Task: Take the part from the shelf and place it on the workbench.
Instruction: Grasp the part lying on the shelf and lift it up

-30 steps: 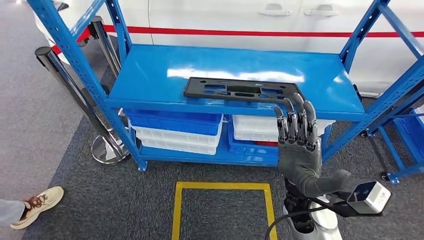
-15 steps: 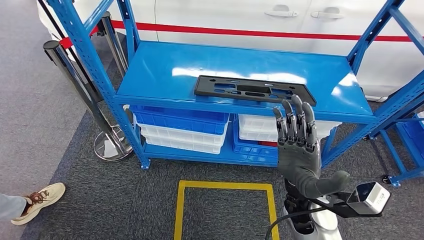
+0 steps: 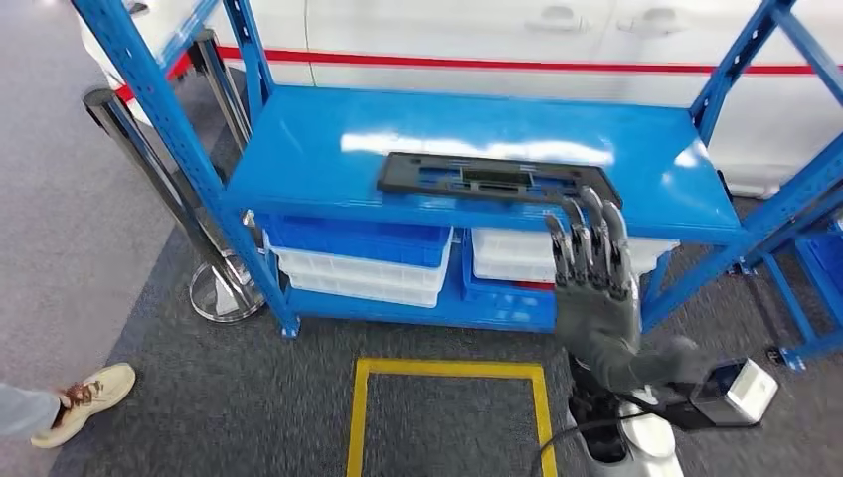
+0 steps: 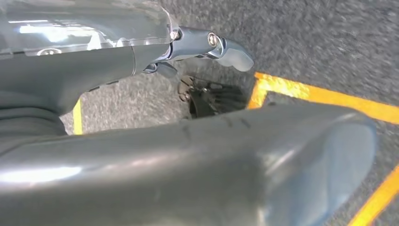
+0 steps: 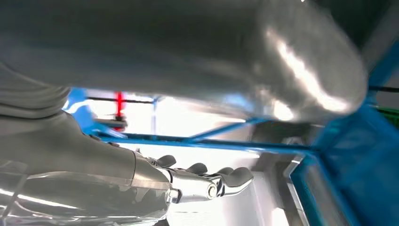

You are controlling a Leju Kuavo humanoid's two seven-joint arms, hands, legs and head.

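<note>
Right hand (image 3: 592, 278), fingers straight, before flat black part (image 3: 494, 179)

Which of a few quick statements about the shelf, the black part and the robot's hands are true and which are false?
1. The black part lies flat on the top level of the blue shelf. True.
2. The right hand is gripping the black part. False: it is raised in front of the shelf with fingers extended, holding nothing.
3. Plastic bins sit on the lower level of the shelf. True.
4. The black part rests on the carpet inside the yellow square. False: it is on the shelf, and the square is bare.
5. The left hand hangs over carpet near a yellow line. True.
</note>
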